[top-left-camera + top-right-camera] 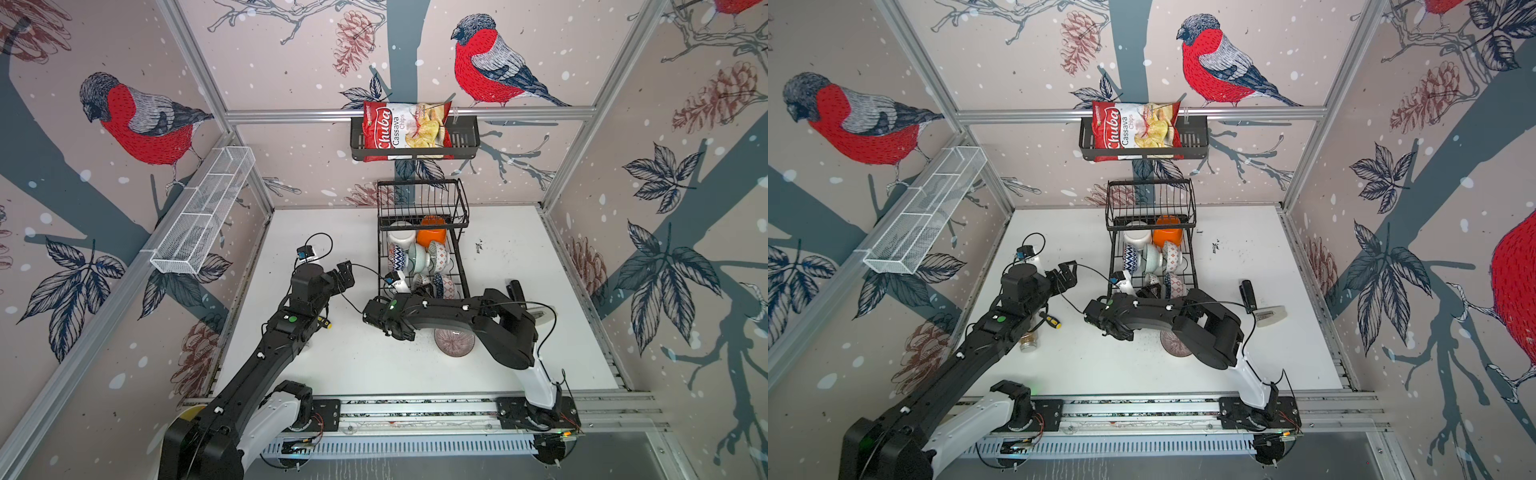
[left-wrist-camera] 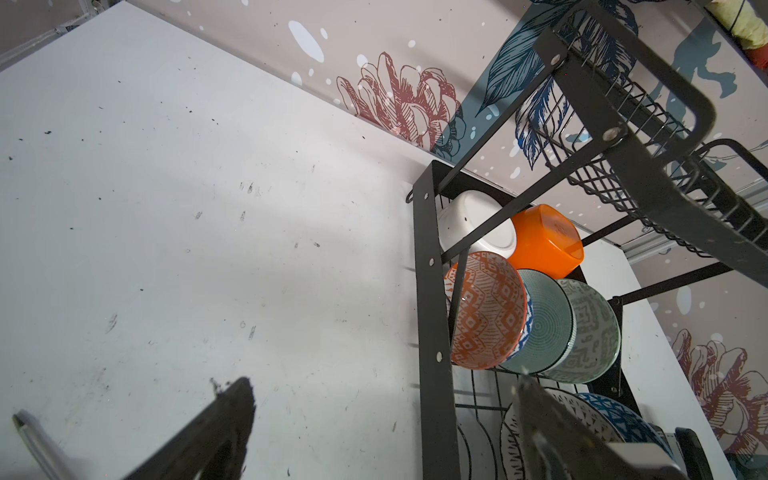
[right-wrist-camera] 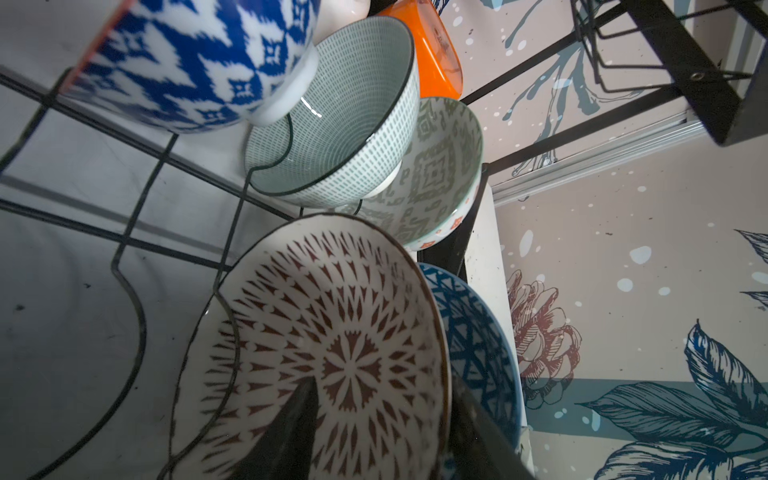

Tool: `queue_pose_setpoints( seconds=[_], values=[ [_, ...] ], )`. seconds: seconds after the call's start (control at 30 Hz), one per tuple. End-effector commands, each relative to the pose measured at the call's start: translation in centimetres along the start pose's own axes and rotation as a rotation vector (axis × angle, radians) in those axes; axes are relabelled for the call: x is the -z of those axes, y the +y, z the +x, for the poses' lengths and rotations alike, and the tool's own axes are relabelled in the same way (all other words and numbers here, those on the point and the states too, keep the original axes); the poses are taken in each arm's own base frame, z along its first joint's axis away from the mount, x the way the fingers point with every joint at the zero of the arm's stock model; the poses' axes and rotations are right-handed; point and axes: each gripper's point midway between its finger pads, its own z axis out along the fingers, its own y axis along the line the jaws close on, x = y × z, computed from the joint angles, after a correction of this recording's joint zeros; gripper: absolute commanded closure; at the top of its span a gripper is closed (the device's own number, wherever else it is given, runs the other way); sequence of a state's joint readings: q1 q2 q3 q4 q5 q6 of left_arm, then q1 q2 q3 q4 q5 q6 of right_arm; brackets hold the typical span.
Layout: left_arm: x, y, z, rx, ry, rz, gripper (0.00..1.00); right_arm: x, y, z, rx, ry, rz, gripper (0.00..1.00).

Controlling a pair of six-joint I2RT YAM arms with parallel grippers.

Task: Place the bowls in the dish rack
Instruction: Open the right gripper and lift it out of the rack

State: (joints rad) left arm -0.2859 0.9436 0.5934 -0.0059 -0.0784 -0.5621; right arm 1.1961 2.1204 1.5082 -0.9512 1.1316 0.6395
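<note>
Wire-mesh shelf (image 1: 203,208), far left wall: no part in your job.

Left gripper (image 1: 345,271): jaws spread wide on nothing; it hangs just beside the dish rack (image 2: 430,291), probably parked there so the other arm has room.

Screwdriver (image 1: 1050,321) and jar (image 1: 1029,341): on the table (image 1: 353,365) under your left arm; clutter, leave them.

Dish rack, back row, under the raised tier: white bowl (image 2: 478,226) and orange bowl (image 2: 544,241), both tipped over with their bases showing.

Dish rack, middle row: blue-and-white bowl (image 3: 187,62), green-dashed bowl (image 3: 332,112) and grey-green bowl (image 3: 440,174); all stand on edge and lean one into the next, so the curved wires hold them and they can drain.

Dish rack, front row: brown-starred bowl (image 3: 332,353) on edge in a divider; blue-lattice bowl (image 3: 473,345) just behind it.

Right gripper (image 3: 382,386): jaws parted astride the brown-starred bowl's rim, one finger inside and one behind; the gap is far wider than the wall, so the wires seem to carry the bowl, not you.

Pink-patterned bowl (image 1: 454,343): on the table, half under your right forearm; not yet loaded, seemingly the last; the divider beside the brown-starred bowl looks free for it.
</note>
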Motion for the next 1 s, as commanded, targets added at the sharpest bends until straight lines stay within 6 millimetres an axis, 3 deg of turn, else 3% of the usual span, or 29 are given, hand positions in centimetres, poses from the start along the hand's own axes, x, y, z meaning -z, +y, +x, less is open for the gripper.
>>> queue_pose_setpoints(
  seconds=[0.0,0.5,0.97],
  values=[
    [0.1,-0.4,-0.6,0.003,-0.019,0.015,0.04,0.4,-0.3,0.0,-0.011,0.015,-0.015,0.45],
    [0.1,-0.3,-0.4,-0.003,-0.012,0.01,0.04,1.6,-0.8,-1.8,-0.055,-0.011,-0.085,0.29],
    [0.6,-1.0,-1.0,-0.016,-0.006,0.03,0.04,3.5,-1.2,-4.2,-0.157,-0.064,-0.235,0.28]
  ],
)
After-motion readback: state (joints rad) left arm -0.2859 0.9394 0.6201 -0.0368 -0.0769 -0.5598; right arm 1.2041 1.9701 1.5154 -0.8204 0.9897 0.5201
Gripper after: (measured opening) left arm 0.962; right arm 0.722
